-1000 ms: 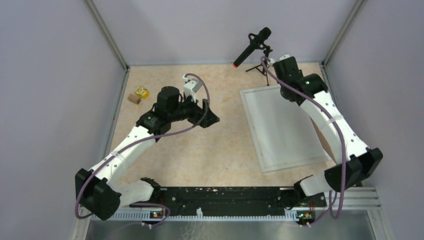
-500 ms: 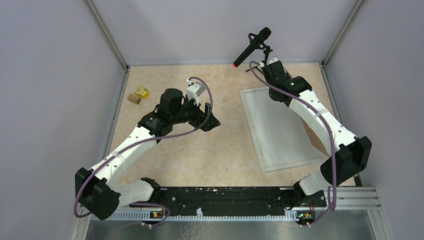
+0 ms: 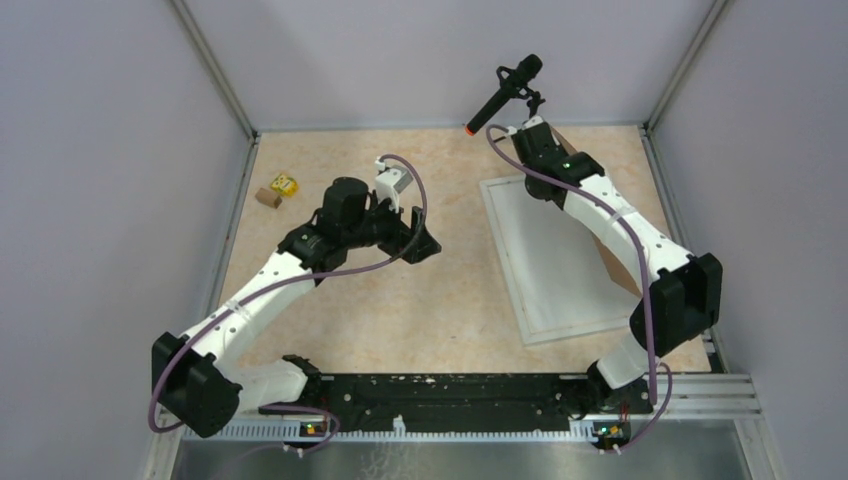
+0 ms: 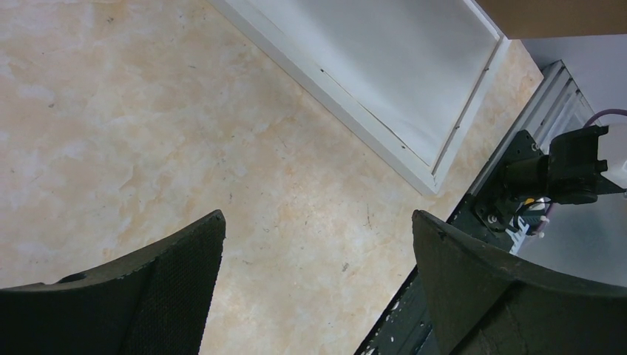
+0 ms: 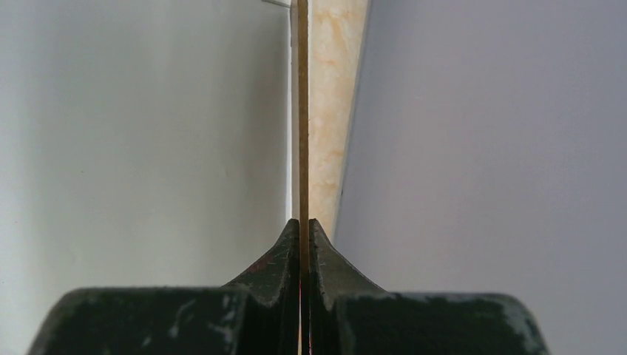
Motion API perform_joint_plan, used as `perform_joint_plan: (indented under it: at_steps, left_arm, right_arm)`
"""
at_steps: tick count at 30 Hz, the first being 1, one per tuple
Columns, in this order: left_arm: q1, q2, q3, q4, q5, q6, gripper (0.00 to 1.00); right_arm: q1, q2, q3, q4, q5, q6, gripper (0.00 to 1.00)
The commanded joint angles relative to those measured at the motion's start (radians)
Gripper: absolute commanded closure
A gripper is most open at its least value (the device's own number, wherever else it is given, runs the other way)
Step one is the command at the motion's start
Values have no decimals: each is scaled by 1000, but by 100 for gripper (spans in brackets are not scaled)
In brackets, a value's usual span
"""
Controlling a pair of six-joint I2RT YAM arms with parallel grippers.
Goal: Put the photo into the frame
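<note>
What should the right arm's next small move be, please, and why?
Probably to lay the board down on the frame. The right gripper is shut on the board's thin edge, holding it raised at the frame's right side, and the left gripper hangs open, holding nothing.

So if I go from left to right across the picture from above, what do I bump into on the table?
Little blocks → the left gripper, wide open → the white frame lying flat.
</note>
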Motion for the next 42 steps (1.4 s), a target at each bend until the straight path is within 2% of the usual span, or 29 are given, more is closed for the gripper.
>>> perform_joint_plan:
  at_steps: [1, 25, 30, 32, 34, 37, 42]
  left_arm:
    - [-6, 6, 21, -1, -5, 17, 2]
    - [-16, 12, 22, -6, -9, 21, 2]
    - [-16, 13, 22, -6, -8, 21, 2]
    - [-16, 9, 20, -6, -10, 22, 2]
    - [-15, 7, 18, -6, -13, 24, 1]
    - [-16, 4, 19, -6, -16, 24, 2]
    - [-16, -4, 14, -3, -19, 24, 1]
  right_arm:
    - [12, 6, -4, 69, 86, -46, 100]
    - [12, 44, -143, 158, 142, 5, 100]
    - [20, 40, -174, 163, 123, 36, 87]
    - [22, 40, -182, 161, 120, 48, 78]
    - [23, 40, -189, 157, 101, 69, 65]
    - [28, 29, -212, 172, 46, 82, 52]
    - [29, 30, -236, 186, -46, 130, 40]
